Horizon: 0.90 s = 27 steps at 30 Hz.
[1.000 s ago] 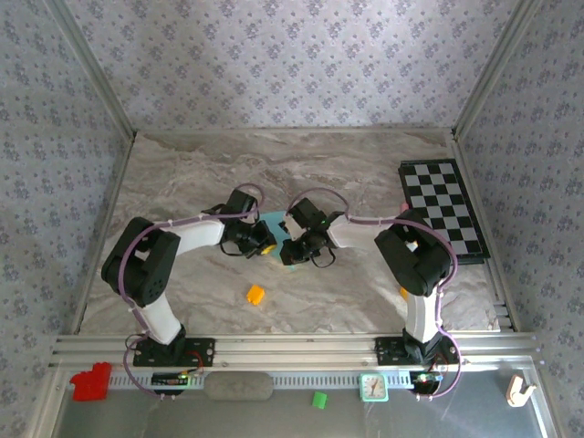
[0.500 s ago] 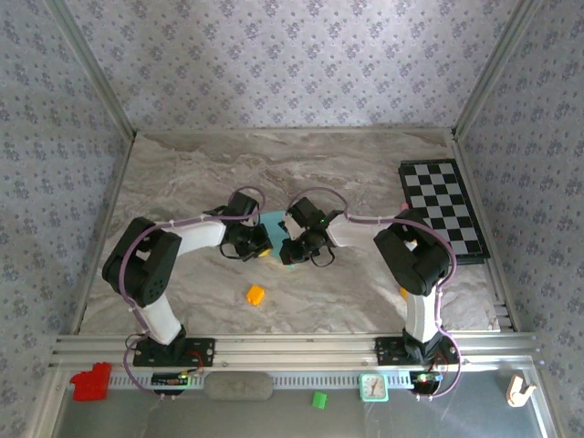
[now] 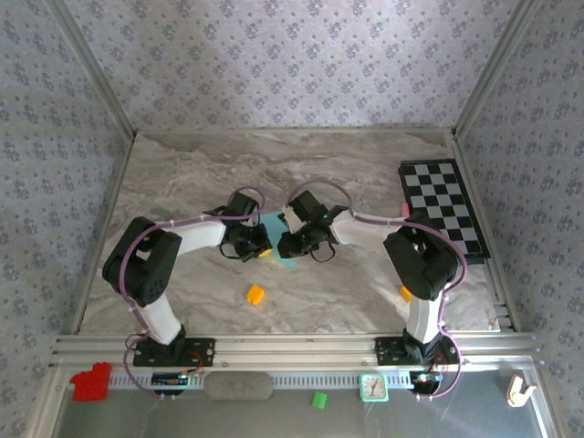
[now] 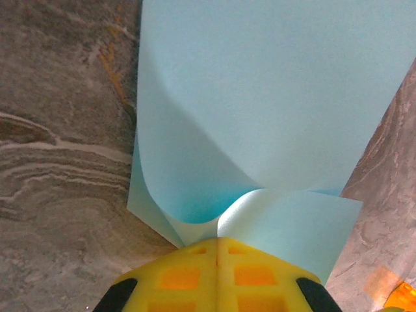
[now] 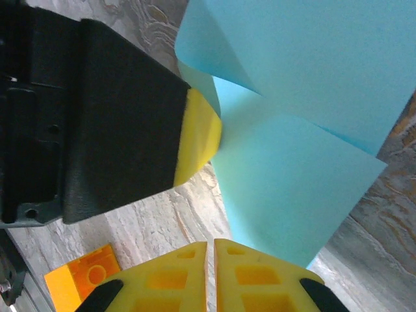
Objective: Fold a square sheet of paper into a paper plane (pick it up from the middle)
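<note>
The left gripper [image 4: 218, 244] is seen with its yellow fingertips pressed tightly together, and a raised pucker of the thin teal-blue square sheet of paper [image 4: 273, 97] is pinched at their very tip, so that the paper curls up from the surface on either side of the pinch. The right gripper [image 5: 210, 249] is seen with its fingers brought almost together, only a thin slit being left between them. Whether any paper is caught in that slit cannot be told, since the near corner of the sheet is hidden behind one finger. From the right wrist, the sheet is shown bent into two overlapping panels, with the left gripper's yellow tip set against the bend. The sheet is placed on the grey marbled table [image 3: 182, 173], well to the left of the black-and-white checkered board [image 3: 443, 210] and near the table's middle, with both grippers meeting over it. A small orange plastic cube [image 3: 255, 294] is found further left of the board and closer to the arm bases, apart from the paper. The task is judged to be at its very start. The pick-up by the middle appears to be under way, but no sharp crease is visible and no pointed dart shape is formed, so all of the folding is left to do.
</note>
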Available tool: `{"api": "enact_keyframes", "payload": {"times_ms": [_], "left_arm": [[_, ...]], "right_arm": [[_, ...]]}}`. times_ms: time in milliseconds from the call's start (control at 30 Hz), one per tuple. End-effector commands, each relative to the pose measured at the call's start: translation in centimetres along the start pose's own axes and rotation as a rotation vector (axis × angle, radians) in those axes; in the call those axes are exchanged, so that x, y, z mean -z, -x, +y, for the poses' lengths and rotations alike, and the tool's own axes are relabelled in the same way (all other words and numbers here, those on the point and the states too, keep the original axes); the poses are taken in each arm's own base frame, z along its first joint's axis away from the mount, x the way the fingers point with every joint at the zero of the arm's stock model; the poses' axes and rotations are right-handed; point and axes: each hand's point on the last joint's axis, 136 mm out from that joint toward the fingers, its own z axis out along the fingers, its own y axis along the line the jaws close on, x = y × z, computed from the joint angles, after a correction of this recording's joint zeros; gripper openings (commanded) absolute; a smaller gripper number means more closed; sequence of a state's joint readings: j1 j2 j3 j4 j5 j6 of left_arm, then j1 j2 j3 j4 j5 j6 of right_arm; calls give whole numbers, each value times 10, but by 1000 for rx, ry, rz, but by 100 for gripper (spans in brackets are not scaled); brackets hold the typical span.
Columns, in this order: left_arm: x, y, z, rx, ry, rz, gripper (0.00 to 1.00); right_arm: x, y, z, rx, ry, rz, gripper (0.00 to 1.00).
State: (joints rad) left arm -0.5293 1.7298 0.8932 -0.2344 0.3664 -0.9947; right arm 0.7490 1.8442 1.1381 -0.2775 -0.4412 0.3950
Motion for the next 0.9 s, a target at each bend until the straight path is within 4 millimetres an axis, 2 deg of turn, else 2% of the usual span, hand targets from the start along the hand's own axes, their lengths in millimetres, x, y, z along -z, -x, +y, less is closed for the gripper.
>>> {"api": "enact_keyframes", "payload": {"times_ms": [0,133,333,867], "left_arm": [[-12,-5,52,81,187,9,3],[-13,-6,57,97,209,13,3],[-14,-8,67,116,251,18,3],[-17,-9,78,106,287,47,3]], "right_arm": [[-4,-12,-3,9,-32,57,10],[-10,-16,-3,29,-55,86,10],[-17,-27,-16,30,-116,124,10],[-17,-34,-30,35,-169,154,9]]}}
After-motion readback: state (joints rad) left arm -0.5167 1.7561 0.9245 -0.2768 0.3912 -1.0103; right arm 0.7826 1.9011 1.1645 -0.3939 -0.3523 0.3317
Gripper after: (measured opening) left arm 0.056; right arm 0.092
